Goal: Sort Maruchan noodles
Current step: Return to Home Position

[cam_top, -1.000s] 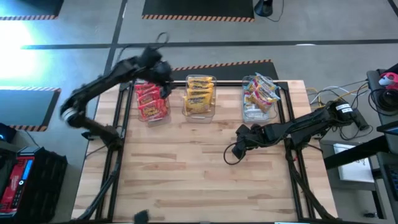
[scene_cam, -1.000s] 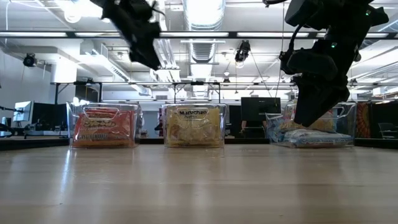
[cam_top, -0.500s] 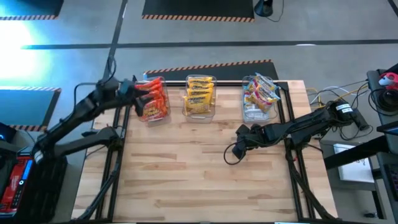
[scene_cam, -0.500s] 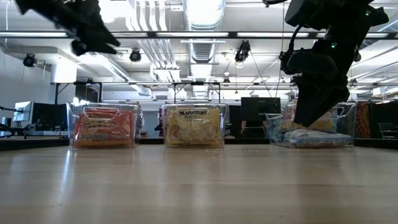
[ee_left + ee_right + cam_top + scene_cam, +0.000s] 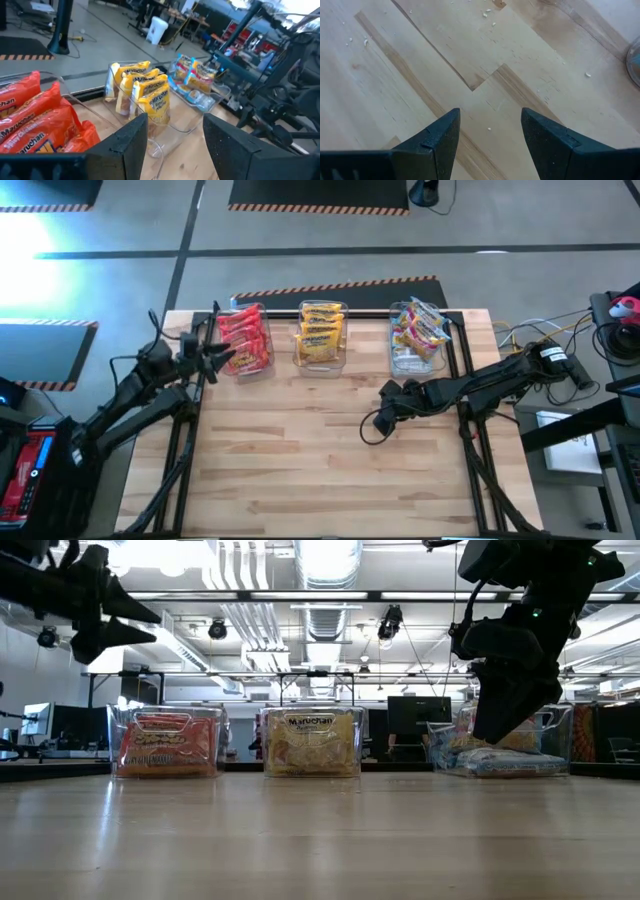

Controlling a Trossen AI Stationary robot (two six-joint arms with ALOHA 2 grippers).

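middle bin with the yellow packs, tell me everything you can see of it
The middle bin is a clear, open-topped plastic tub standing upright near the far edge of the table, between the red-packet bin and the multicoloured-packet bin, apart from both. Several yellow packets printed Maruchan stand on edge inside it. Only they and the table touch it.

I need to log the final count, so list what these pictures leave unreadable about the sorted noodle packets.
Packets per bin: in the high view the red packets, yellow packets and multicoloured packets overlap, too small to count.
Low view: the right arm hides part of the right bin; only front packets show.
Left wrist view: the red packets run off the picture's edge.
Right wrist view: past the right gripper, only table and a bit of a clear bin.
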